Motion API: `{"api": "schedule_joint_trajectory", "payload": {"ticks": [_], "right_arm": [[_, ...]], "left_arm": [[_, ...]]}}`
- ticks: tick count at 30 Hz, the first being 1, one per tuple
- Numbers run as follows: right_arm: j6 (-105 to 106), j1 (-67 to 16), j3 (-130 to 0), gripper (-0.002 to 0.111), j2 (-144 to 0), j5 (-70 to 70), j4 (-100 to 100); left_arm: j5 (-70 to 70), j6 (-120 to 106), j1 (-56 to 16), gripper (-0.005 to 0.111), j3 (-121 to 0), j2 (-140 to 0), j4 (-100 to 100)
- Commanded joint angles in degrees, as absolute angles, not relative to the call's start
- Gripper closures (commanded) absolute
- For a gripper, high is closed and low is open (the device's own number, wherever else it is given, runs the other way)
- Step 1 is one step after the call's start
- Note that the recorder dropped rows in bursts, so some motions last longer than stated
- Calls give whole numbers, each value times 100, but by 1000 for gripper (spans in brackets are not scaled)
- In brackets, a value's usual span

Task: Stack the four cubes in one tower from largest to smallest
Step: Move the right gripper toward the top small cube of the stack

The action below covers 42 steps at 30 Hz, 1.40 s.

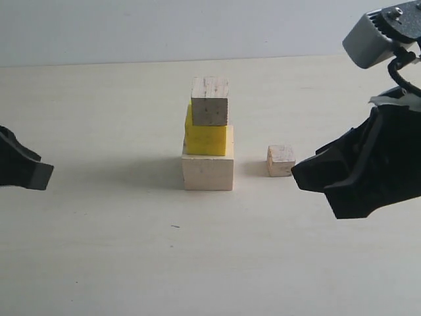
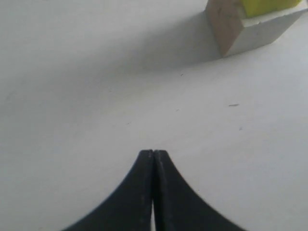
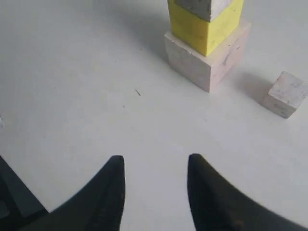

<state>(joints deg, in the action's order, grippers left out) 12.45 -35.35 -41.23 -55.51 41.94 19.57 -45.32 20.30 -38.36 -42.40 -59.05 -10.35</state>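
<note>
Cubes, four: one large pale wooden block (image 1: 208, 173), one bright yellow cube (image 1: 206, 139), one medium pale wooden cube (image 1: 210, 102), one smallest pale wooden cube (image 1: 281, 161); grippers, two: left gripper (image 2: 153, 153), right gripper (image 3: 154, 161).

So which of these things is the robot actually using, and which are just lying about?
In the job: large pale block, yellow cube and greyish cube, already stacked; smallest cube, on the table beside them.
Just lying about: a tiny dark speck on the table.
</note>
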Motion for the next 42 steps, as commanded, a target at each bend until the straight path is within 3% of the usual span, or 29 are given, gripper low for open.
{"api": "schedule_joint_trajectory", "payload": {"ticks": [1,5,7,8,9,13,20,27,32,42], "right_arm": [[1249,-3499,-4100,71,-5697,4034,1902],[1249,-3499,-4100,75,-5955,3913,1902],[1249,-3499,-4100,87,-6166,3606,1902],[1249,-3499,-4100,102,-6275,3276,1902],[1249,-3499,-4100,108,-6321,3060,1902],[982,-3499,-4100,108,-6752,1758,1902],[-31,-2790,-4165,108,-7740,1099,1950],[266,-2319,-5429,108,-8606,2187,2347],[1491,-2319,-6049,108,-9264,2752,3802],[1703,-2319,-6239,108,-9616,3137,4136]], "left_arm": [[-3715,2134,-3816,107,-4015,-5425,-835],[-3684,2102,-3816,107,-3971,-4902,-876],[-3495,2102,-3816,107,-3842,-4562,-876],[-3448,2139,-3816,107,-3766,-4396,-876],[-3448,2139,-3816,107,-3750,-4349,-876],[-3759,2139,-3816,107,-3723,-4191,-781],[-3389,2116,-3816,107,-3351,-4191,-499],[-3343,2100,-3816,107,-3351,-4191,-413],[-3343,2043,-3816,107,-3351,-4191,-373],[-3295,1951,-3816,107,-3351,-4191,-264]]}}
